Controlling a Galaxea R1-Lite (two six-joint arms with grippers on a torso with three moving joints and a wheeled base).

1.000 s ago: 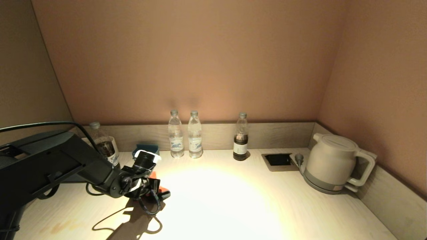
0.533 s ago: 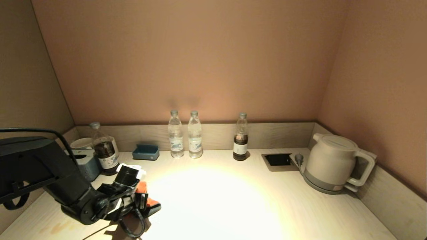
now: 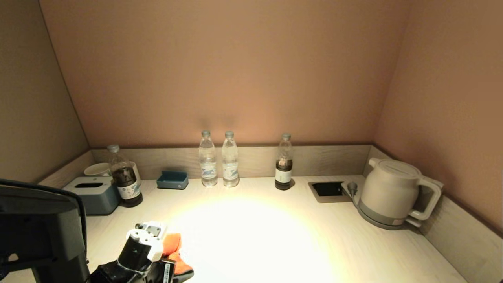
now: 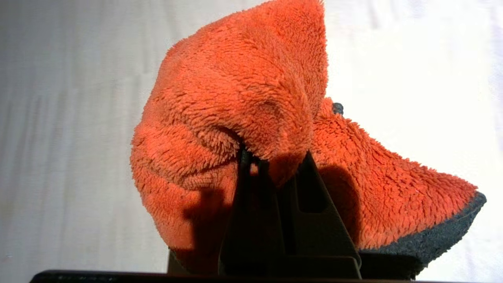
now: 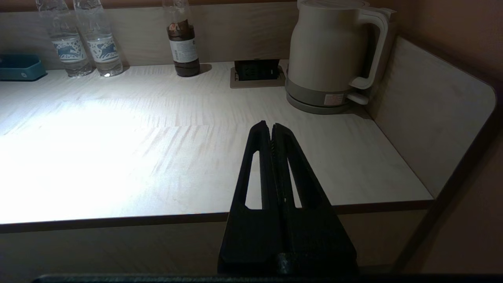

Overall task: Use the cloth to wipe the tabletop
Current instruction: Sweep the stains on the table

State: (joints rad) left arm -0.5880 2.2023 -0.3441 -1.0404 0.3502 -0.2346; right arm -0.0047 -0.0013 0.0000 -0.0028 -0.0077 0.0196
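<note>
The orange-red fuzzy cloth [image 3: 175, 251] lies bunched on the pale wood-grain tabletop [image 3: 275, 236] at the near left. My left gripper [image 4: 275, 157] is shut on a fold of the cloth [image 4: 243, 98], whose dark grey edge shows at one side. In the head view the left arm's wrist [image 3: 137, 255] covers the near part of the cloth. My right gripper [image 5: 271, 127] is shut on nothing and hangs in front of the tabletop's [image 5: 157, 157] near edge, out of the head view.
Along the back rim stand two water bottles [image 3: 218, 161], a dark bottle [image 3: 283, 163] and a small blue tray [image 3: 172, 180]. A tissue box [image 3: 92, 194], a cup and another dark bottle [image 3: 123, 179] fill the left corner. A kettle [image 3: 393, 192] and black recess [image 3: 328, 188] sit right.
My left arm has pulled back toward the near edge, dragging the cloth with it across the tabletop. The tissue box and cup behind it have come into sight.
</note>
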